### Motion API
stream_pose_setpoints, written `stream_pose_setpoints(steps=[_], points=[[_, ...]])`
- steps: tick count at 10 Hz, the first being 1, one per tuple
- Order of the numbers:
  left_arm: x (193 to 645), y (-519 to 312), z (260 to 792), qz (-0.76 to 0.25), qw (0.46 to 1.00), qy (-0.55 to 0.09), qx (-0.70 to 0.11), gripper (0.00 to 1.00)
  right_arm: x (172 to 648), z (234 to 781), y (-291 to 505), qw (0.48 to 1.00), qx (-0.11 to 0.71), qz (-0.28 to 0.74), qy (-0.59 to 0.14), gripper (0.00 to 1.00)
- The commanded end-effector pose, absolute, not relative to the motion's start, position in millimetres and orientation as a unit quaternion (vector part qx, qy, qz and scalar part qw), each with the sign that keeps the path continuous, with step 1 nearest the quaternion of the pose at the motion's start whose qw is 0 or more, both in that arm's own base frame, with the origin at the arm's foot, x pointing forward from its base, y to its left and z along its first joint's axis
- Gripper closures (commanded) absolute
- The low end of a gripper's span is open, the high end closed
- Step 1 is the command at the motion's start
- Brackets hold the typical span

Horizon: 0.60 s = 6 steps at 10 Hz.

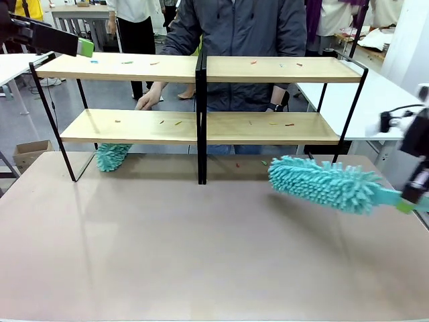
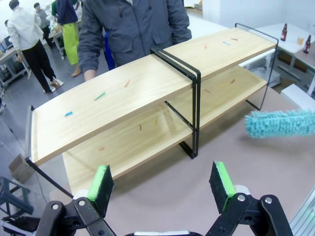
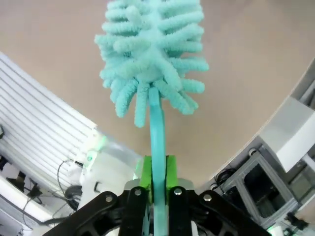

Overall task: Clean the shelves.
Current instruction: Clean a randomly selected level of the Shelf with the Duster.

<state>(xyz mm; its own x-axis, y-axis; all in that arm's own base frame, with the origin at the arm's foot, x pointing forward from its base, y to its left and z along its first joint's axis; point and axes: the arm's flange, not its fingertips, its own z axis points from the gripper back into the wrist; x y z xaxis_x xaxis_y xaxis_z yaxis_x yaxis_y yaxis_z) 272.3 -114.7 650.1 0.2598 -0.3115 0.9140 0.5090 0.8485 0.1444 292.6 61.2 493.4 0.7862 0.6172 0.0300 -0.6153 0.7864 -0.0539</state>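
Right gripper (image 3: 157, 173) is squeezing the teal duster (image 1: 325, 182) by its thin handle, so I am holding the fluffy head low over the table (image 1: 201, 255), just in front of the shelves (image 1: 268, 69) dotted with little coloured bits (image 2: 100, 96), while my left gripper (image 2: 161, 181) is hanging wide open by the top board.

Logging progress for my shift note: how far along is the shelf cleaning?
Done: the right pincer grips the teal duster. In hand: the duster hangs over the table before the shelves, not touching them. To do: coloured scraps lie on all boards; the left pincer is open.
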Motion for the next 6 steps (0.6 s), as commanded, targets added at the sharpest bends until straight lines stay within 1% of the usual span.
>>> stream_pose_setpoints(steps=[1,3,6], points=[[272.4,-114.3,649.4,-0.259,0.788,-0.551,-0.092,0.0,331.6,449.6,96.0,0.951,-0.003,0.305,-0.049,0.88],[272.4,-114.3,649.4,-0.259,0.788,-0.551,-0.092,0.0,365.0,422.2,117.5,0.953,0.021,0.293,-0.077,0.88],[272.4,-114.3,649.4,-0.259,0.788,-0.551,-0.092,0.0,398.4,392.2,126.5,0.942,0.095,0.31,-0.092,0.88]])
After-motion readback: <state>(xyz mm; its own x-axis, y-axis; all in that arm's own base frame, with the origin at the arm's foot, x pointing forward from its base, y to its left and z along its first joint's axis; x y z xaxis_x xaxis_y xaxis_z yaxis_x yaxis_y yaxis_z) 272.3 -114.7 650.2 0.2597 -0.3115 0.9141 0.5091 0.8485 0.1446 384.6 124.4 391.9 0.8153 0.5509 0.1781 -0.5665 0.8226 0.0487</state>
